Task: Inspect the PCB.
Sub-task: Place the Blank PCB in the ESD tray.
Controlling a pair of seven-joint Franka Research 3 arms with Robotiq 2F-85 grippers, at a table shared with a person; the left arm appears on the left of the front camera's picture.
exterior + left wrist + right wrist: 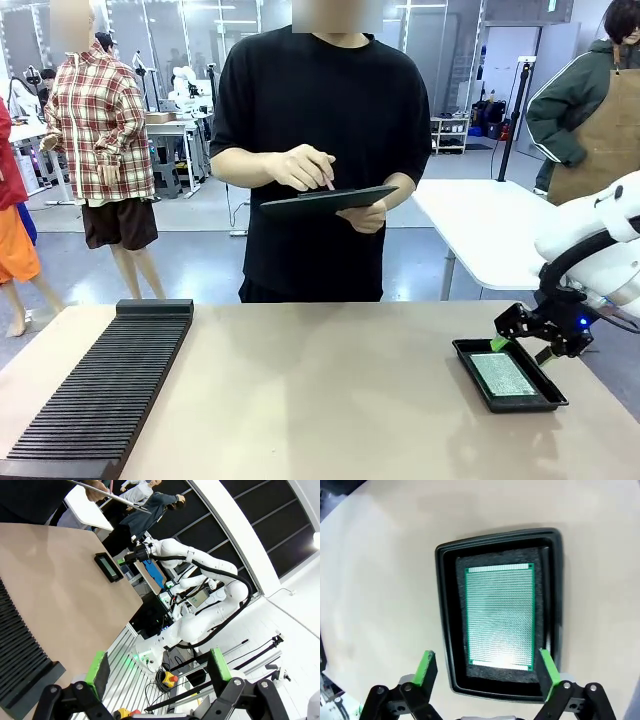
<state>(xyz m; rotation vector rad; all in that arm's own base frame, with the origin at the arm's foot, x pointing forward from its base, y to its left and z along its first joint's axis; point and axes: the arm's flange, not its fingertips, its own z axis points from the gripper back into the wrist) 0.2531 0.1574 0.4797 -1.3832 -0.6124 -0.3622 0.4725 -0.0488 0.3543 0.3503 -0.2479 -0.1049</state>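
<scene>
The green PCB (500,616) lies flat on dark foam inside a shallow black tray (446,610) at the table's right side; in the front view the PCB (503,375) rests in the same tray (470,357). My right gripper (487,672) hangs open just above the tray's near end, nothing between its green pads; from the front the right gripper (522,338) sits at the tray's far right corner. My left gripper (160,666) is open and empty beyond the table's left edge, far from the tray (108,566).
A long black ribbed rack (100,392) lies along the table's left side. A person stands at the far edge holding a dark clipboard (325,202), one hand on it. A white table (485,230) stands behind on the right.
</scene>
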